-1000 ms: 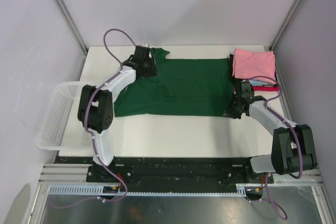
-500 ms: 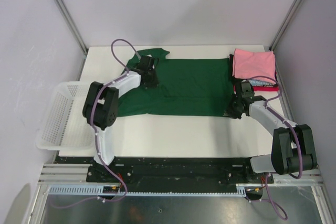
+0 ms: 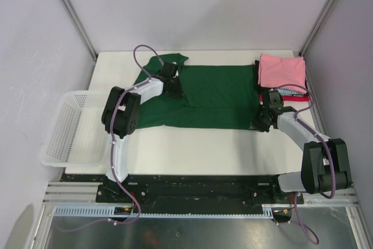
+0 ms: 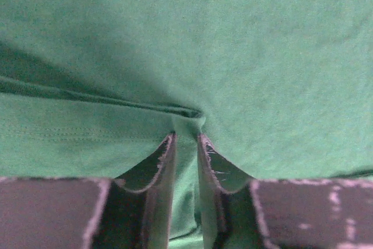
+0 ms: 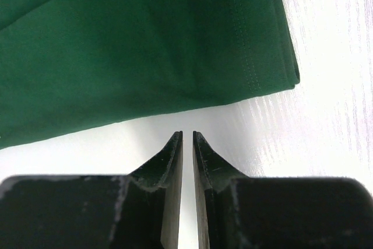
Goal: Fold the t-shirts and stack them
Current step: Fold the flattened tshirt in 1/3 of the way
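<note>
Evidently to fold it, the left hand (image 4: 186, 139) pinches the shirt (image 3: 215, 94) at upper left, while the right hand (image 5: 187, 136) sits closed, empty.

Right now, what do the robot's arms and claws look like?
Both the left arm and right arm have white links with chunky black joints, and a thin purple cable loops along each. The left claw and right claw are black, each with two tapered fingers; the left one's edges look scuffed pale.
</note>
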`<state>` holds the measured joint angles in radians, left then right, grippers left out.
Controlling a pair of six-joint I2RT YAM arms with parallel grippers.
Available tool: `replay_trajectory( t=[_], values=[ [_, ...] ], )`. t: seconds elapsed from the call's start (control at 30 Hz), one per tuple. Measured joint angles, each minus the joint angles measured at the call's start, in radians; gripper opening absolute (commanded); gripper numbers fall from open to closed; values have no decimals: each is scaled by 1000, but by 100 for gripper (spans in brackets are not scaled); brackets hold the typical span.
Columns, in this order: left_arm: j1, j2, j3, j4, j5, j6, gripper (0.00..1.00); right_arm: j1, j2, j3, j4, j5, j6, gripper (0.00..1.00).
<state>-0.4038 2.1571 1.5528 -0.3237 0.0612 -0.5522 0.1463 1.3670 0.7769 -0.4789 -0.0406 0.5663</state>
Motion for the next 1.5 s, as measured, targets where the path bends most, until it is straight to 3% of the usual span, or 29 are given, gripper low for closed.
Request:
replay_trajectory(
  t=[0.1, 0.2, 0.33, 0.6, 0.83, 1.13, 1.33, 1.5],
  values=[
    [0, -16, -10, 2, -3, 2, 42, -6, 0, 0, -4, 7, -3, 18],
    [9, -89, -75, 4, -8, 0, 45, -24, 0, 0, -14, 20, -7, 24],
    [28, -303, -239, -7, -32, -21, 48, -79, -20, -7, -26, 40, -12, 35],
    [53, -705, -563, 11, -78, -95, 49, -180, -99, -54, -10, 52, -14, 42],
    [68, -832, -772, -18, -87, -108, 49, -200, -82, -64, 38, 51, 9, 42],
    [110, -951, -858, -16, -106, -115, 51, -201, -14, -72, 77, 51, 25, 42],
    [161, -969, -912, -17, -134, -146, 53, -201, 24, -82, 100, 54, 28, 37],
    [204, -965, -917, -16, -162, -163, 55, -202, 48, -83, 122, 58, 28, 16]
  ],
)
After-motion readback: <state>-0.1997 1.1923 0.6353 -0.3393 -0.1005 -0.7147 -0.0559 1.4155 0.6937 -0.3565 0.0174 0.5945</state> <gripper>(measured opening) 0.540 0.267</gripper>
